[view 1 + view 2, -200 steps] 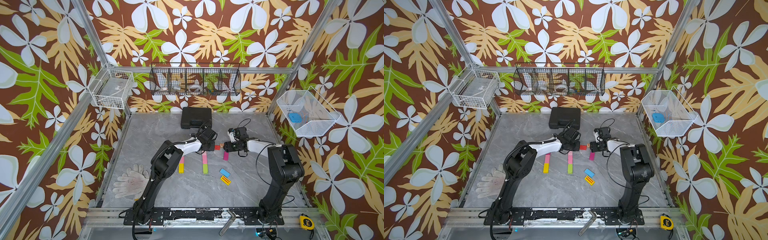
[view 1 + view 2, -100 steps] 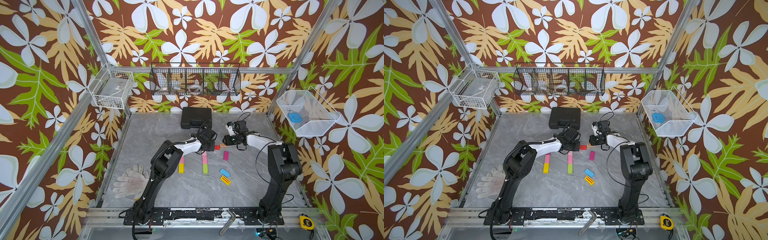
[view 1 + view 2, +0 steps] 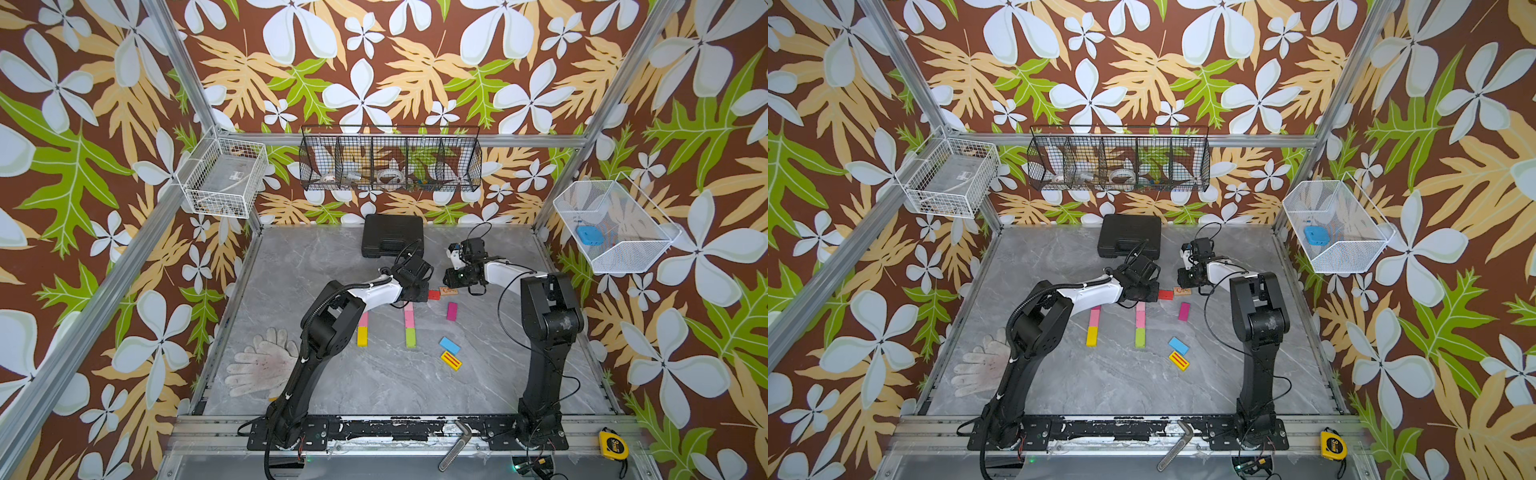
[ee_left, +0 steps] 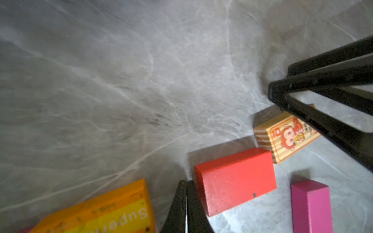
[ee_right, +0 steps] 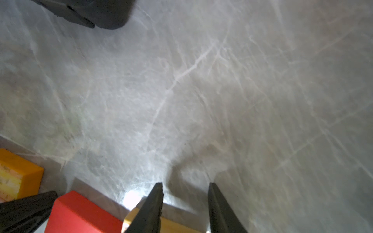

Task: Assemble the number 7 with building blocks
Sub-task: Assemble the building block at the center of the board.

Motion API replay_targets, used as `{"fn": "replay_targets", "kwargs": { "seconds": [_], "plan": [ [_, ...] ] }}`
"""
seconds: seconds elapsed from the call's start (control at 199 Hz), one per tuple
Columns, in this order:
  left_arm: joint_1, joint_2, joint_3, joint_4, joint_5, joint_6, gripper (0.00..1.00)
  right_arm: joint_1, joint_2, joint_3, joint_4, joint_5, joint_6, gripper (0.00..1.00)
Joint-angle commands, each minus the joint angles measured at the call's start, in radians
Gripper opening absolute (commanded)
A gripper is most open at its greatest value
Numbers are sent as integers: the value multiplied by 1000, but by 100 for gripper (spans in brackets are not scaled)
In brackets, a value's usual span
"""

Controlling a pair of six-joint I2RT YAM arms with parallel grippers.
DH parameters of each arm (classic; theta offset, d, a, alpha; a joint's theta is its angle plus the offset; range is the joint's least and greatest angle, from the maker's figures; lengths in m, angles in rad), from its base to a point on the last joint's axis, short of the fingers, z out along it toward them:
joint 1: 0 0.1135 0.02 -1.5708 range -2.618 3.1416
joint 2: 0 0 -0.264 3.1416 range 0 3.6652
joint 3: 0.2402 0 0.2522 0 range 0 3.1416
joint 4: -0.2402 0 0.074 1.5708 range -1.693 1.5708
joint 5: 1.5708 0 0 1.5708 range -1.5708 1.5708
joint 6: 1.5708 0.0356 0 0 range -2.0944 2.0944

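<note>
Two pincers face off mid-table (image 3: pixel 374 386)! The left pincer (image 4: pixel 186 182) is pressed together, its tip right beside the red block (image 4: pixel 236 179). The right pincer (image 5: pixel 185 184) is spread, hovering over the monkey-printed wooden block (image 4: pixel 286 135) just beside red. The magenta block (image 3: pixel 451 311) lies just in front of the wooden block; the blue block (image 3: pixel 449 345) and striped yellow block (image 3: pixel 451 360) sit nearer the front edge.

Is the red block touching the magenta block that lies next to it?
Apart. The left wrist view shows a strip of bare grey table between the red block and the magenta block.
</note>
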Motion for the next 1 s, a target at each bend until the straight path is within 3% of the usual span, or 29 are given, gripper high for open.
{"fn": "replay_targets", "kwargs": {
  "seconds": [0.0, 0.381, 0.998],
  "plan": [
    [1, -8, -4, -11, -1, 7, 8, 2, -13, -22, -29, -11, -2, 36],
    [1, -12, -12, -10, 2, 6, 8, 2, -37, -49, -26, -17, -17, 32],
    [7, -2, -5, -5, 7, 8, 8, -31, -127, -101, 24, -4, 31, 35]
  ]
}}
